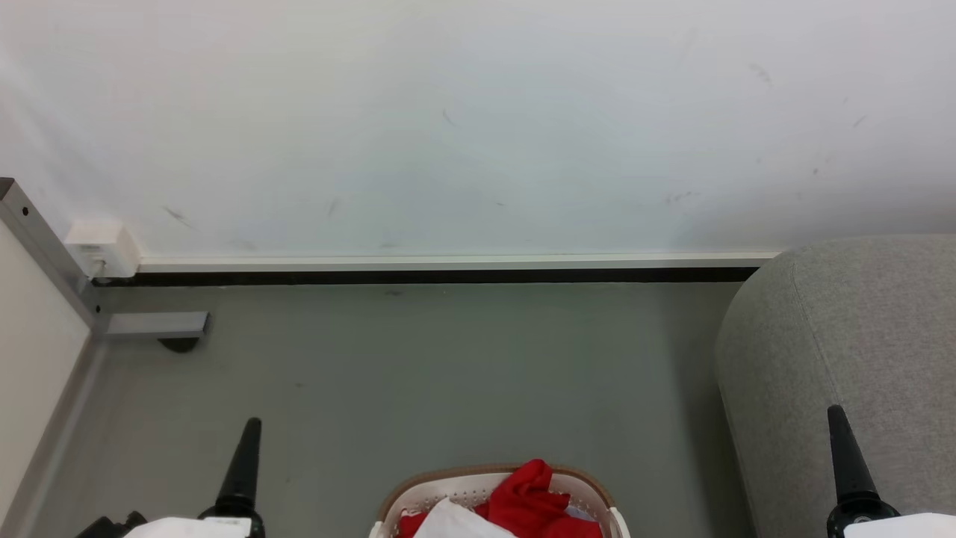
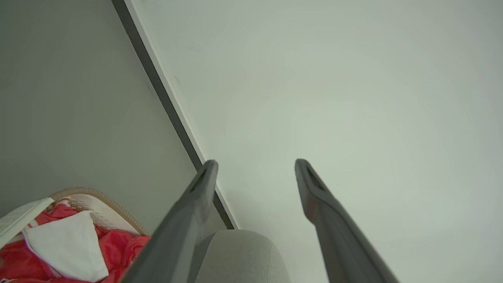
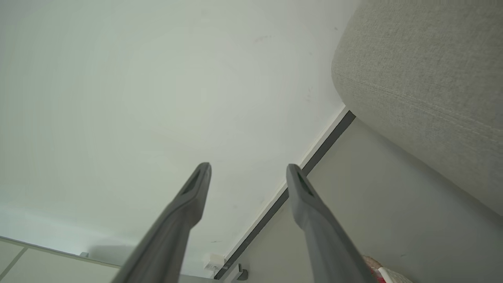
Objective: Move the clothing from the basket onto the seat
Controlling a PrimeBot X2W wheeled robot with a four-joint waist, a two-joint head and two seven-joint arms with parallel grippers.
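Down at the bottom middle of the head view, the clothing (image 1: 526,497) lies heaped in the basket (image 1: 478,476): crumpled red fabric that rises above the brown rim, with a white piece folded against it. From the left wrist view the white panel lies on top of the red. The basket stands on the grey floor (image 1: 448,373), apart from the seat (image 1: 859,336), whose rounded light grey corner with its seam is at the right. No garment lies on the part of the seat that shows. The left end effector (image 2: 255,163) hangs to the basket's left with its two dark fingers spread wide and nothing between them. The right end effector (image 3: 248,167) is likewise spread wide and empty, and sits in front of the seat. A sliver of red and white at the lower right of the right wrist view is probably the basket's load, though it is too small to be sure. Beyond the floor runs a skirting board (image 1: 448,263) below a scuffed white wall (image 1: 478,112), with a metal frame (image 1: 45,246) at far left.
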